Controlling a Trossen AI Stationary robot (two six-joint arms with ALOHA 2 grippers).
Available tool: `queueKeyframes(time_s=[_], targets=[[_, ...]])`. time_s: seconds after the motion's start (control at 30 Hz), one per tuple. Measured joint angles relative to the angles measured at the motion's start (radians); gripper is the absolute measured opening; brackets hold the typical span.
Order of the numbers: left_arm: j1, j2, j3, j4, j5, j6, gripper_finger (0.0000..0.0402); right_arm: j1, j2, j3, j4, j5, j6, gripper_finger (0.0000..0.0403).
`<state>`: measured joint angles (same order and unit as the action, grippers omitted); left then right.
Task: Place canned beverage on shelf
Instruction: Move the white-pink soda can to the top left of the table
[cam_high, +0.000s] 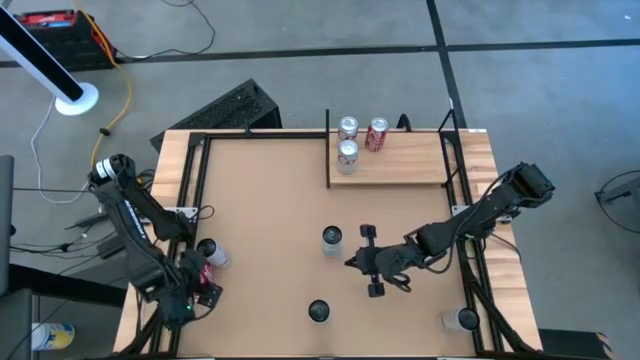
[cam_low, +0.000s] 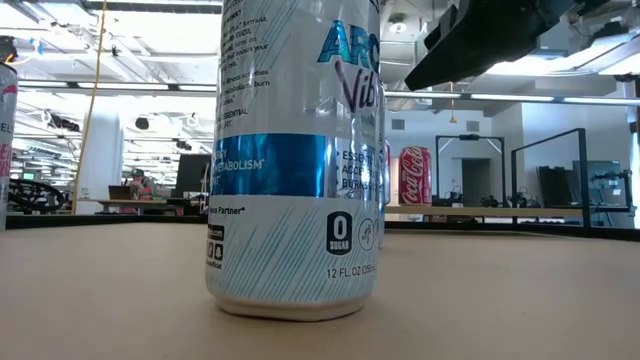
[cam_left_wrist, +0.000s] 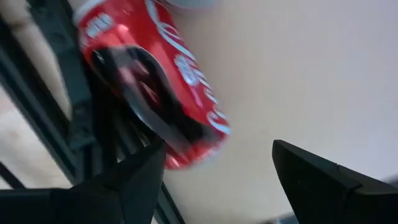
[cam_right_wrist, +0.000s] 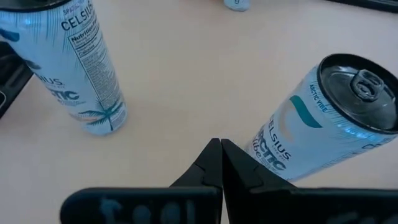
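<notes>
- The shelf, a small light-wood plank with black rods at its ends, sits at the far edge of the bench, toward the right corner.
- Three cans stand on the shelf's left part: a silver can at the back, a red can just beside it, and a second silver can in front of the first.
- The right gripper hovers over the middle of the bench, slightly right of centre, its jaws pressed together and holding nothing.
- A pale blue-and-white can stands upright just beside the right gripper, on its far-left side; the right wrist view shows it close to the closed fingertips, not touching.
- A dark-topped can stands near the bench's near edge, about mid-width; it fills the low view.
- Another can stands near the near right corner.
- The left gripper is moving at the near left corner, jaws spread apart and empty.
- A red cola can stands by the left edge rail, just ahead of the left gripper, with a silver-topped can just beside it.
</notes>
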<state>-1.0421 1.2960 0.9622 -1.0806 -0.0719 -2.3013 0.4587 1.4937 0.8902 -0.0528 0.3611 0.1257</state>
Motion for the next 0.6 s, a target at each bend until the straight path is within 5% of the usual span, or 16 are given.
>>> queueKeyframes(time_s=[0.6], targets=[[0.016, -0.006, -0.164, 0.024, -0.012, 0.009, 0.0281, -0.023, 0.0, 0.0, 0.001, -0.005, -0.127, 0.0024]])
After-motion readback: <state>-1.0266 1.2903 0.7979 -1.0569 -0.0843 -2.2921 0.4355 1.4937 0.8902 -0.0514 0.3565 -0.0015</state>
